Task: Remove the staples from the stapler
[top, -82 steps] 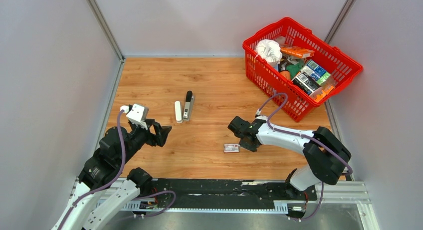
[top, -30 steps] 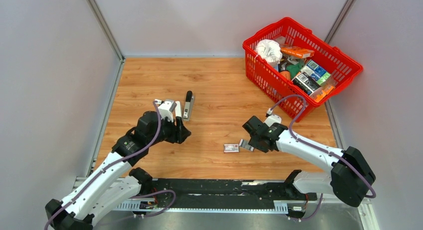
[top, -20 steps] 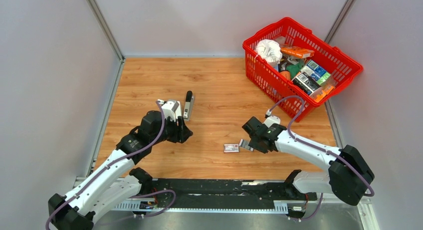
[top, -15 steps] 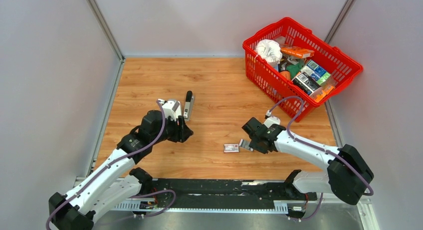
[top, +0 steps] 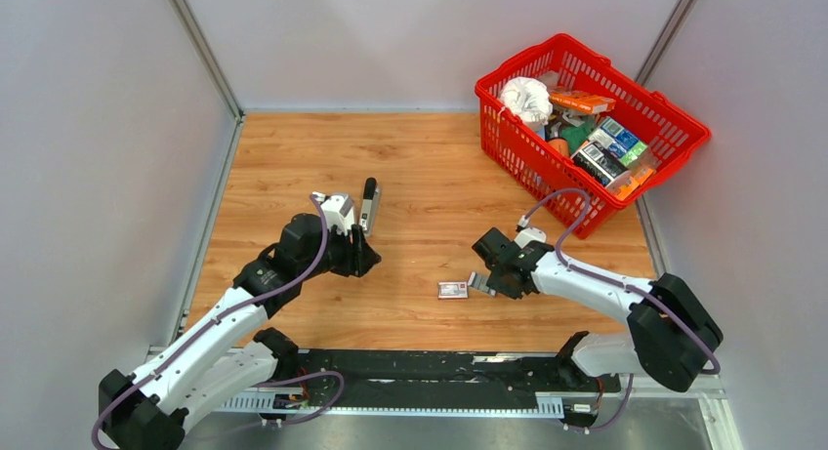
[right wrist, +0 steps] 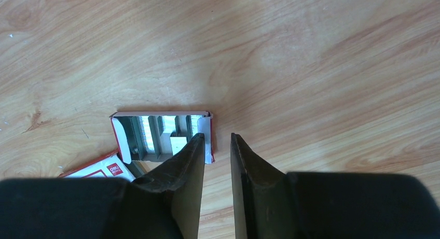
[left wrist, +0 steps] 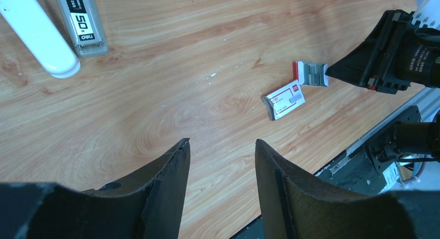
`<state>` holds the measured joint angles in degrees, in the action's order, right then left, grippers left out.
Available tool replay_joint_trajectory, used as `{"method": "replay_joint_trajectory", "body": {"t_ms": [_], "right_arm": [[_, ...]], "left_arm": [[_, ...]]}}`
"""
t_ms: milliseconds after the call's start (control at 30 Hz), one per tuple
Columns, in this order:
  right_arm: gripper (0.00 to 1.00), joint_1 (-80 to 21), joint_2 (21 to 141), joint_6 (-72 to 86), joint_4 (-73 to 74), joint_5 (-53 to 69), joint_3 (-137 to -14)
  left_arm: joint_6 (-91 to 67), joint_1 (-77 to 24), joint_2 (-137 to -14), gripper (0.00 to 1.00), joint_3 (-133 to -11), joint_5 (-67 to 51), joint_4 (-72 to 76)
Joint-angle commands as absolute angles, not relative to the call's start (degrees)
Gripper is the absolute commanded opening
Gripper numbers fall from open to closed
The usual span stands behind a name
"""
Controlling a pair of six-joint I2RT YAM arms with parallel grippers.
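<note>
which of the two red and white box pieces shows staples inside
The open tray nearest the right hand; the printed sleeve beside it shows none.

Smooth wood-grain tabletop (top: pixel 420 157), glossy white plastic item, matt black fingers (left wrist: pixel 167 171), red plastic basket (top: pixel 527 159).

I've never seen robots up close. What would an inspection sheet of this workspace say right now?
Surface: wooden table, tiny pale flecks.
Job's things: grey stapler beside separate white item; staples in open box tray.
Clutter: box sleeve by tray; filled red basket far right.
Grippers: left gripper open, empty; right gripper nearly closed at tray's end, grip unclear.
Cables: purple cables loop along both arms.
Surroundings: grey walls.
</note>
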<state>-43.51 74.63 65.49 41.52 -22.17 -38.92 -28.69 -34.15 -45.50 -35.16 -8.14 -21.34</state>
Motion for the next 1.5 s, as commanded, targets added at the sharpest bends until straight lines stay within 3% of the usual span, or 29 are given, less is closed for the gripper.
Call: {"method": "replay_joint_trajectory", "body": {"t_ms": [0,300,900,1167,1467], "right_arm": [[0.27,-43.15,75.32,64.60,39.11,-22.06,-39.11],[0.26,-42.98,76.99,64.16,37.53,-21.45,-39.11],[0.14,-42.89,79.01,63.99,35.42,-20.92,-37.97],[0.00,-42.89,78.93,63.37,34.80,-20.56,-37.44],[0.00,-42.98,78.57,60.65,35.68,-20.04,-37.00]], "left_arm": [[-29.18,-34.36,-45.44,0.57,-35.16,-8.96,-19.25],[-29.00,-34.36,-45.44,0.57,-35.42,-8.96,-19.34],[-29.09,-34.28,-45.61,0.57,-34.81,-8.96,-19.51],[-29.44,-34.28,-45.88,0.57,-34.54,-9.32,-18.90],[-29.88,-34.89,-49.47,0.56,-33.31,-10.98,-16.17]]}}
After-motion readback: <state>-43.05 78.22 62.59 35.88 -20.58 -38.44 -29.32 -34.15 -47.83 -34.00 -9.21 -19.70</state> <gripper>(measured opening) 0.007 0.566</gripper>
